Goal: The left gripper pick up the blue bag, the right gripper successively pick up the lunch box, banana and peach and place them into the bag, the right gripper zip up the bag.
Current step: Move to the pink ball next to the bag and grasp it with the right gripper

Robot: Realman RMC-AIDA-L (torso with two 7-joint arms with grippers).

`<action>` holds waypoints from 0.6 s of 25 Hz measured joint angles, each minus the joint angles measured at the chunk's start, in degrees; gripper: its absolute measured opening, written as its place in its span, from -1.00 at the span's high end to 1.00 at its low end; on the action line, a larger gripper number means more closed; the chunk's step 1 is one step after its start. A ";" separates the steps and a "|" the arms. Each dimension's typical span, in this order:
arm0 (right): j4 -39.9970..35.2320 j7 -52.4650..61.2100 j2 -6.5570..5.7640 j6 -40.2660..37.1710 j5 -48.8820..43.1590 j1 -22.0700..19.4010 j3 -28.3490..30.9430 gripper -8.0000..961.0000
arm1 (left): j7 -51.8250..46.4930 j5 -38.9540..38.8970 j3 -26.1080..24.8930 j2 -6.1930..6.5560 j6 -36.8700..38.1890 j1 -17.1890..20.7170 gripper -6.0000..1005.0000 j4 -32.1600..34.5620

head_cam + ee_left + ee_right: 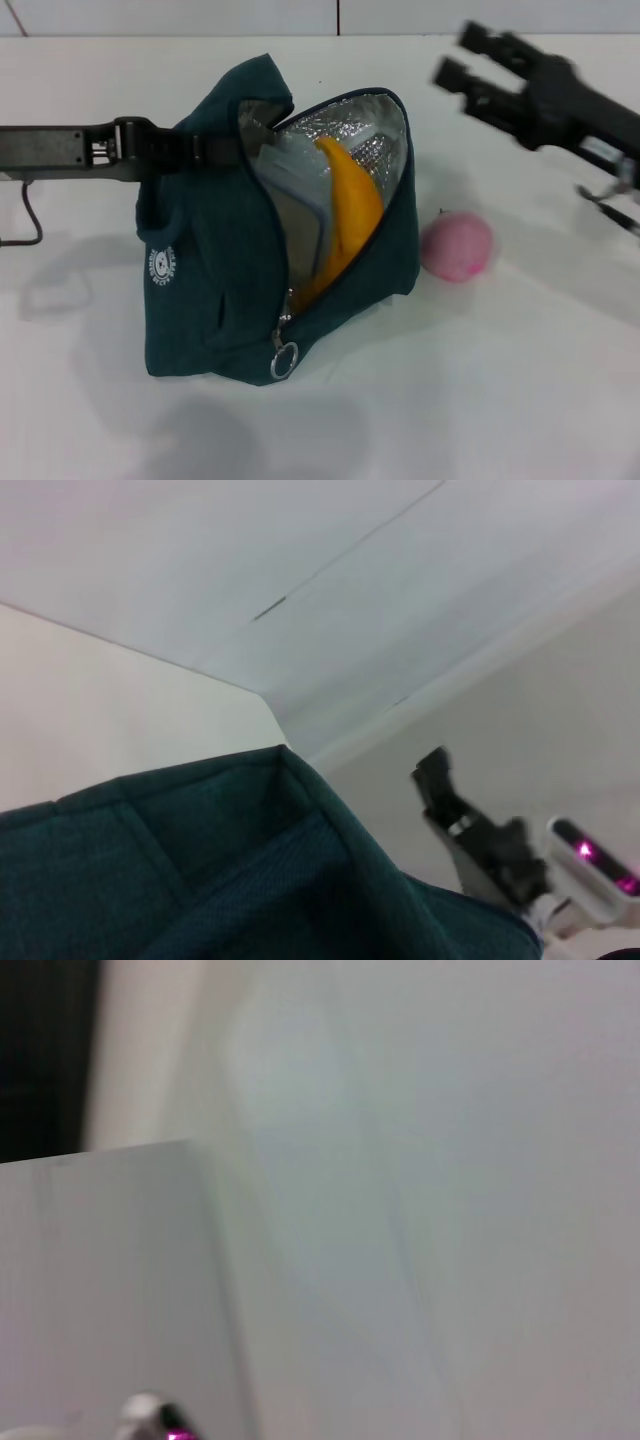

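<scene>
Across the white bench lies everything of the task, seen from the head camera. Largest is the blue bag, standing near the middle with its mouth wide and facing the right side, its silver foil lining catching the light. A round white logo shows on its near-left face, and the ring zipper pull hangs at the low front corner of the opening.

From the left side the left hand reaches in level and is clamped on the upper left edge of the bag, holding the fabric up; the left wrist view is filled along one side by that same teal cloth.

Well apart from the bag, over the far right of the bench, the right hand hangs in the air with its two fingers apart and nothing between them. The left wrist view also catches it farther off.

Inside the bag the lunch box stands on edge against the left wall, its pale lid partly visible. Leaning against it, towards the opening, is the banana, its yellow-orange curve running from the upper lining down to the lower lip.

Just beside the bag's right wall, on the bench, rests the peach, pink and round, not touching the fabric.
</scene>
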 joint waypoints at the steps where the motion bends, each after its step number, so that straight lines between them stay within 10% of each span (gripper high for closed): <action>1: -1.13 0.08 -0.09 0.13 0.01 -2.29 1.03 -0.58 | 0.00 -0.04 -0.05 0.00 0.03 0.07 0.90 0.00; 7: -4.69 0.32 -0.56 4.58 0.37 -11.04 2.05 -0.58 | -0.04 -0.08 -0.12 0.01 0.07 0.46 0.90 0.00; 15: -5.26 -1.23 -0.38 14.89 -2.29 -11.39 -8.82 -0.57 | -0.02 -0.09 -0.14 -0.03 0.06 0.59 0.90 -0.08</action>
